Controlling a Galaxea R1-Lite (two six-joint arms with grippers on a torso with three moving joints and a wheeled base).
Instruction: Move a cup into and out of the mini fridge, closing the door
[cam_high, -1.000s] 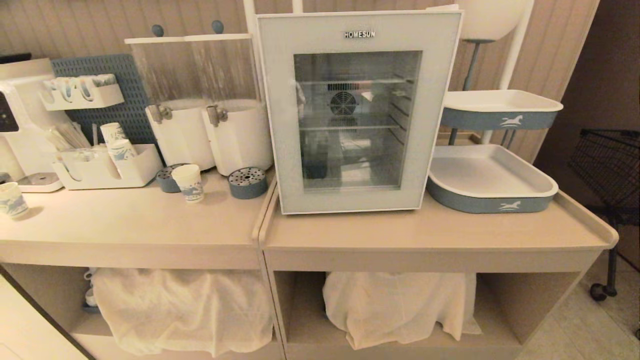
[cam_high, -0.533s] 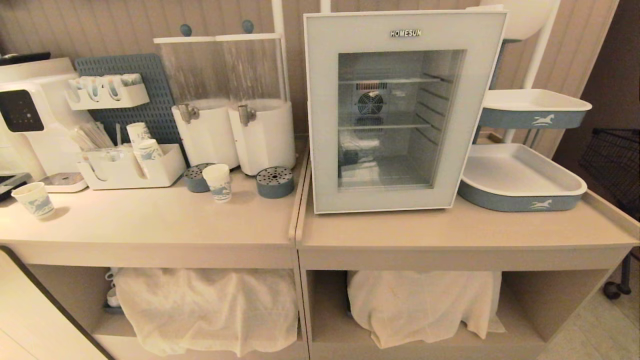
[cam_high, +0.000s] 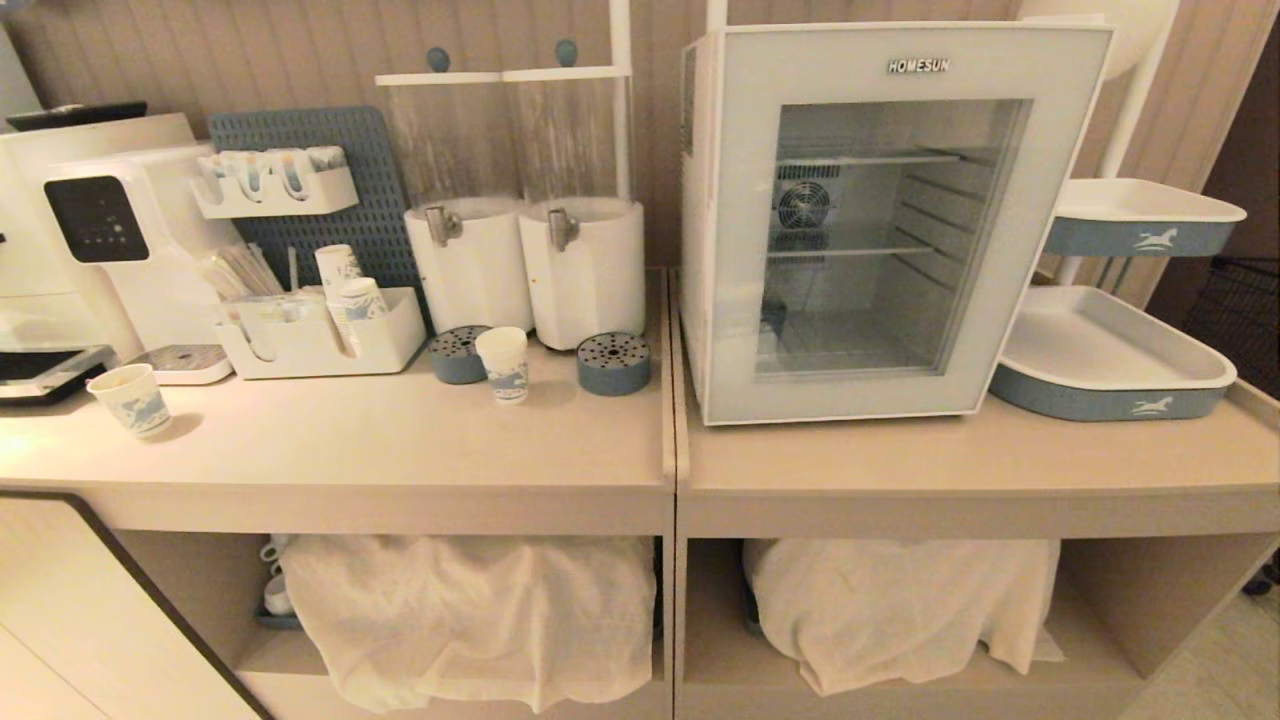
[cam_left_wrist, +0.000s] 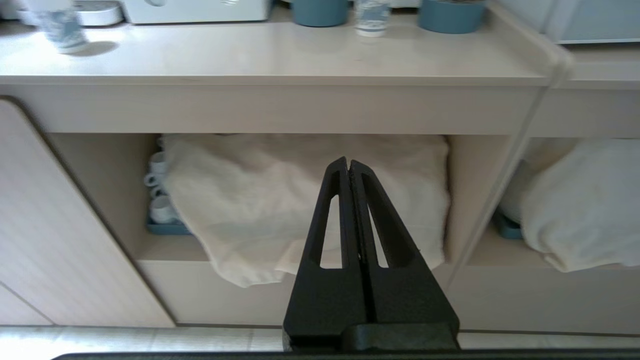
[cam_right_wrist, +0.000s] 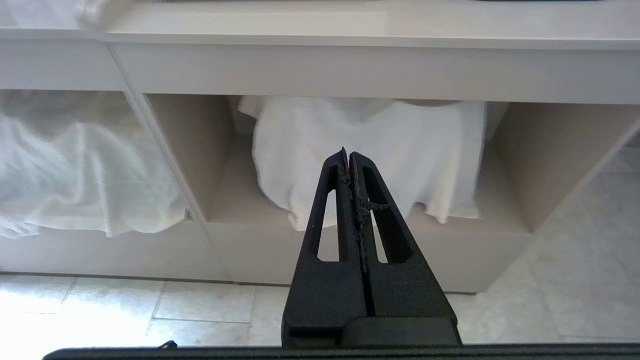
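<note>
"HOMESUN" on top of fridge door (cam_high: 905, 225) frame

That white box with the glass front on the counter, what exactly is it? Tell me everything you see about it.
It is the mini fridge, a white box standing upright on the right-hand counter. Its door is shut: a clear window in a wide pale grey-blue frame, lettered HOMESUN at the top. Through the glass show wire shelves, a round fan at the back and side rails; I see no cup on the shelves. A drink dispenser stands to its left and a blue-and-white tray to its right, whether touching is unclear.
</note>
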